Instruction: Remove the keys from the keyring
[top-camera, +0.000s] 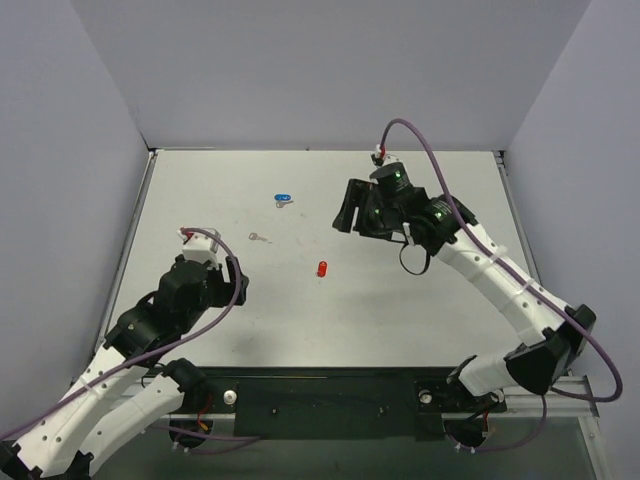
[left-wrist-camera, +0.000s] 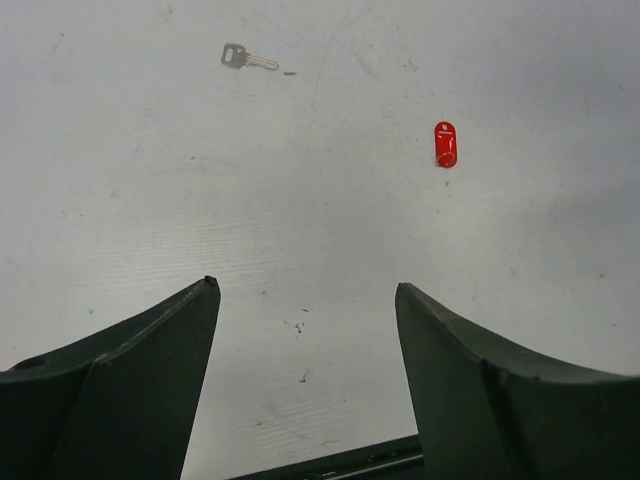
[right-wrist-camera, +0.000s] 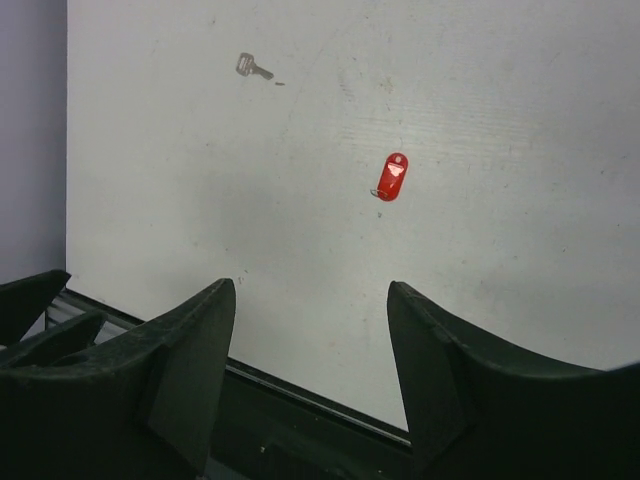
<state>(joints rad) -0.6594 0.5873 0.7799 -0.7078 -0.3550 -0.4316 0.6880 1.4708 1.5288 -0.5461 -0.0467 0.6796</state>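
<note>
Left pincer (left-wrist-camera: 305, 289) gapes wide, right pincer (right-wrist-camera: 312, 285) only part open.

White arm links (top-camera: 490, 265), black joints (top-camera: 545, 362), purple cables (top-camera: 404, 122); small green lights (top-camera: 397, 177), dark wedge-shaped jaws

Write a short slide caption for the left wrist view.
Open left gripper; beyond it, the silver key lies apart from the red-tagged keyring.

Thin loop of the keyring (right-wrist-camera: 392, 176) is too small to tell in top view (just a red dot). Wrist pics: fingers (left-wrist-camera: 130, 390) cut off at btm edge.
</note>
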